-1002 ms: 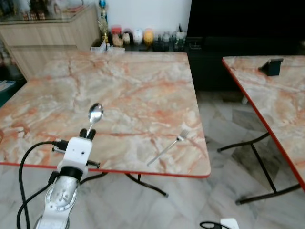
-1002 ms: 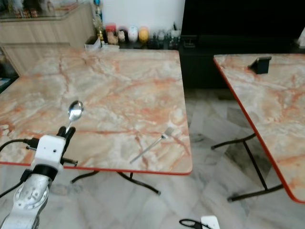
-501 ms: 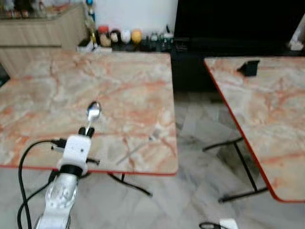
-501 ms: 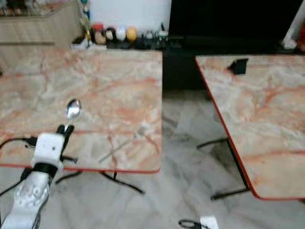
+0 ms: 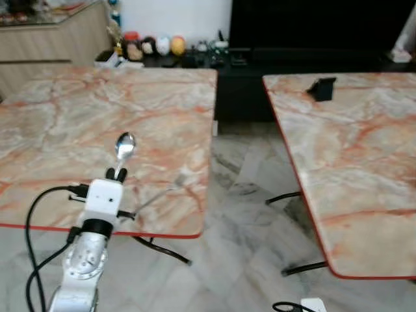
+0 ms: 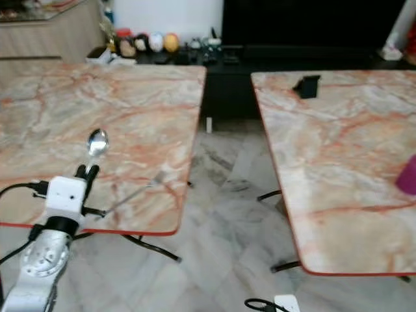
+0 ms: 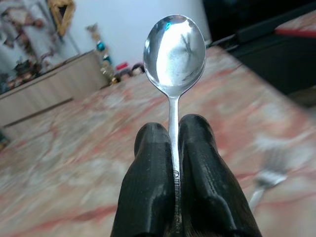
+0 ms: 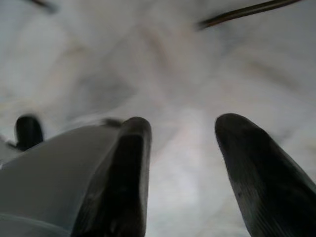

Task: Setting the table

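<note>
A silver spoon (image 5: 125, 144) stands upright, bowl up, with my left gripper (image 5: 117, 173) shut on its handle. The gripper hovers over the near edge of the left marble table (image 5: 78, 123). In the left wrist view the spoon (image 7: 174, 49) rises from between the black fingers (image 7: 153, 163). A fork (image 5: 156, 193) lies diagonally on that table just right of the gripper, near the front right corner. My right gripper (image 8: 182, 128) is open, hanging over the marble floor with nothing between its fingers.
A second marble table (image 5: 338, 149) stands to the right across a floor gap, with a small black object (image 5: 321, 88) on its far side. A pink thing (image 6: 408, 174) shows at its right edge. Jars (image 5: 153, 45) line a dark low unit behind. A cable (image 5: 292, 305) shows on my right arm.
The camera has swung to the right, so the whole scene has shifted left and more of the right table shows. The spoon stays held in the left gripper.
</note>
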Controlling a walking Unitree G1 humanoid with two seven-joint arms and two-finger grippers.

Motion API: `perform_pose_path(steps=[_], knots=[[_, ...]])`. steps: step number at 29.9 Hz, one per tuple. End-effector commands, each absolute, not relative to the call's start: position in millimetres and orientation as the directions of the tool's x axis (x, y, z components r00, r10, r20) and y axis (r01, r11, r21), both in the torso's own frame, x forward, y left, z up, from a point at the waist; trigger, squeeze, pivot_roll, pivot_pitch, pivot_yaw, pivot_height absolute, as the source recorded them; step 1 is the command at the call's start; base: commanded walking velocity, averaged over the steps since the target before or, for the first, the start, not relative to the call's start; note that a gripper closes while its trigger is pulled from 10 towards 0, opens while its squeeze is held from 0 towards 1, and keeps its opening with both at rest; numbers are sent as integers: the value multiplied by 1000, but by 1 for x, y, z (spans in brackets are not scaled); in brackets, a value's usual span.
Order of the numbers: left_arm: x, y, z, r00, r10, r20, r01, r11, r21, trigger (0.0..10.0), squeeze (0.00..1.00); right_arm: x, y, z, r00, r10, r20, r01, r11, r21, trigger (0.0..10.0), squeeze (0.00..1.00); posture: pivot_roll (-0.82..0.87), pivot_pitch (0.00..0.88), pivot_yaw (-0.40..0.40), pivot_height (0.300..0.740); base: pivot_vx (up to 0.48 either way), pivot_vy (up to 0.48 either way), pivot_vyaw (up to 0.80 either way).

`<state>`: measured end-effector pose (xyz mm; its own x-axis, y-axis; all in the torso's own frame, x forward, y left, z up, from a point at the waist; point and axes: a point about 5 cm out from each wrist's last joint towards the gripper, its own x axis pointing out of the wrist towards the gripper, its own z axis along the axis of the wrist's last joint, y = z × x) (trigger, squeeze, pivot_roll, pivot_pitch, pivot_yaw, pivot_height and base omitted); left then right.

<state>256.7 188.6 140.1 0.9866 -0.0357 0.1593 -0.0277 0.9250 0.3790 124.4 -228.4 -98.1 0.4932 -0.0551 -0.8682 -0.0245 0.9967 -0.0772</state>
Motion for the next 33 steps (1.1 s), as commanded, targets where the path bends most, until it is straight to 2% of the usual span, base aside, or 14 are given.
perform_pose_path(steps=[1,16,22,33], knots=[[258,196,145,984,-13,177,-58,919,389,10000,0,129,-222,-98,502,-41,-864,-27,998,-63,10000,0,22,0,-1,732,0,-371,0],[259,196,146,984,-15,180,-58,918,392,10000,0,128,-221,-99,493,-45,-869,-24,998,-66,10000,0,21,0,3,732,0,-375,0],[261,196,147,983,-15,185,-60,918,392,10000,0,127,-221,-99,490,-41,-871,-29,998,-63,10000,0,20,0,2,732,0,-374,-697],[260,198,149,981,-11,195,-68,917,393,10000,0,126,-221,-99,489,-43,-871,-38,997,-71,10000,0,19,0,3,732,0,-372,0]])
